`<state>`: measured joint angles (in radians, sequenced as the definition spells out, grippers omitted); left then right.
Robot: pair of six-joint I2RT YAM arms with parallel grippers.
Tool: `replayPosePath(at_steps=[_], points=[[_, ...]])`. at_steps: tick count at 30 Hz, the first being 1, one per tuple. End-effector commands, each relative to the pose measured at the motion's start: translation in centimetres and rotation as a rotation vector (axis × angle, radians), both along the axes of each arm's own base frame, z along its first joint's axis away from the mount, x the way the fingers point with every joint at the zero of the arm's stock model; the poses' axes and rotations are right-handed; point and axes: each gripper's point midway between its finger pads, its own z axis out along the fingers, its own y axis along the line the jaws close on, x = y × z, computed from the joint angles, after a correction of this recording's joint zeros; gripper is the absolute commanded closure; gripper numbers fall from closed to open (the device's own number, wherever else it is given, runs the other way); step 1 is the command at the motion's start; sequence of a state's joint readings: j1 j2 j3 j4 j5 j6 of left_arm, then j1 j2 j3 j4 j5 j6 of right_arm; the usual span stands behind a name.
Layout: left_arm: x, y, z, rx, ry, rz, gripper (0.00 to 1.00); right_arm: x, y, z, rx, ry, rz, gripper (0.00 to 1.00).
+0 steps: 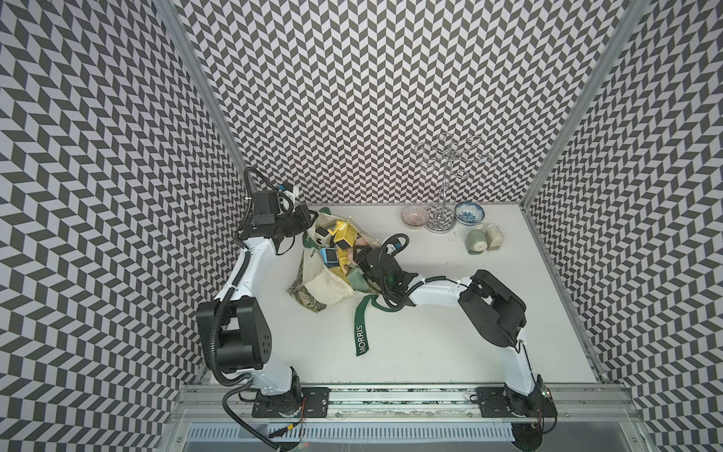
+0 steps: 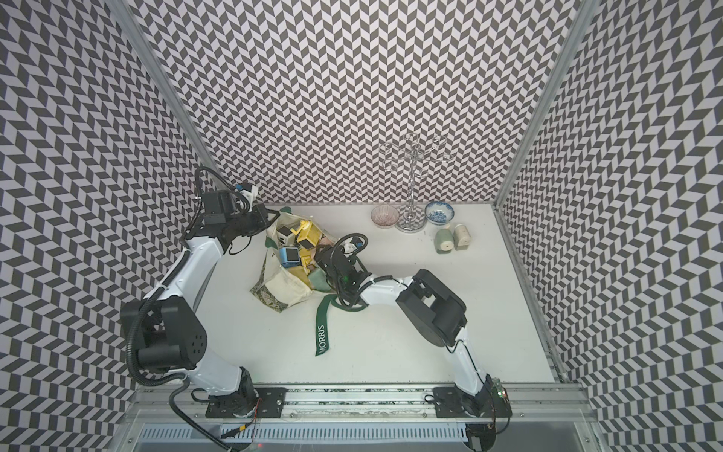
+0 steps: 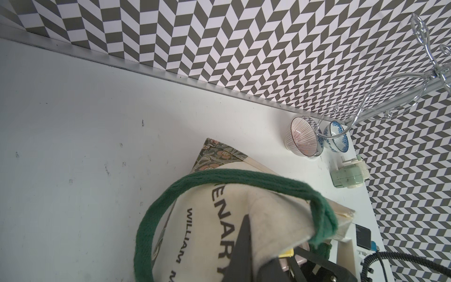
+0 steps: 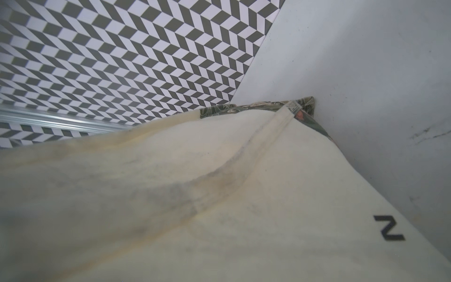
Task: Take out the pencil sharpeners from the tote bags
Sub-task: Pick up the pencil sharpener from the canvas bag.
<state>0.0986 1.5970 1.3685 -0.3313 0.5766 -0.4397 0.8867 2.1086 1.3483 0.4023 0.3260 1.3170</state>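
Bag (image 1: 326,290) rim sits pinched in left gripper (image 1: 312,216); right gripper (image 1: 362,261), open-or-closed unclear, reaches among sharpeners (image 1: 345,235) just ahead. Best: clamp one squarely, lift clear of rim.

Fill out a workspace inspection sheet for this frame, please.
Surface: white table, faintly scuffed, no spills seen.
Job's things: tote bag lying open, yellow sharpener and blue sharpener among those inside; green sharpener and beige sharpener already out, back right.
Clutter: striped bowl, blue bowl, clear stand at the back edge.
Grippers: left gripper shut on the bag's rim; right gripper at the bag's mouth, fingers hidden.
Cables: black conduit along left arm; right wrist cable loops low by green strap.
Surroundings: chevron walls, metal rail in front.
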Motion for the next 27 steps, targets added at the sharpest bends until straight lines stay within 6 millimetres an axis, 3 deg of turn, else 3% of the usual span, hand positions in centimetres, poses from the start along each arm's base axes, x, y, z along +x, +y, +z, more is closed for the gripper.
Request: replayPosePath(at_steps=[1, 4, 15, 27], points=[[0.8, -0.4, 5.0, -0.01, -0.187, -0.04, 1.0, 1.4, -0.2, -0.5, -0.045, -0.042, 0.019, 0.44], [0.9, -0.4, 5.0, -0.01, -0.187, -0.039, 1.0, 1.3, 0.2, -0.3, -0.089, -0.07, 0.059, 0.49], [0.9, -0.4, 5.0, -0.006, -0.188, -0.038, 1.0, 0.7, -1.8, 2.6, -0.141, -0.188, 0.087, 0.62], [0.9, -0.3, 4.9, -0.002, -0.185, -0.037, 1.0, -3.0, -2.8, 7.3, -0.293, -0.327, 0.298, 0.66]])
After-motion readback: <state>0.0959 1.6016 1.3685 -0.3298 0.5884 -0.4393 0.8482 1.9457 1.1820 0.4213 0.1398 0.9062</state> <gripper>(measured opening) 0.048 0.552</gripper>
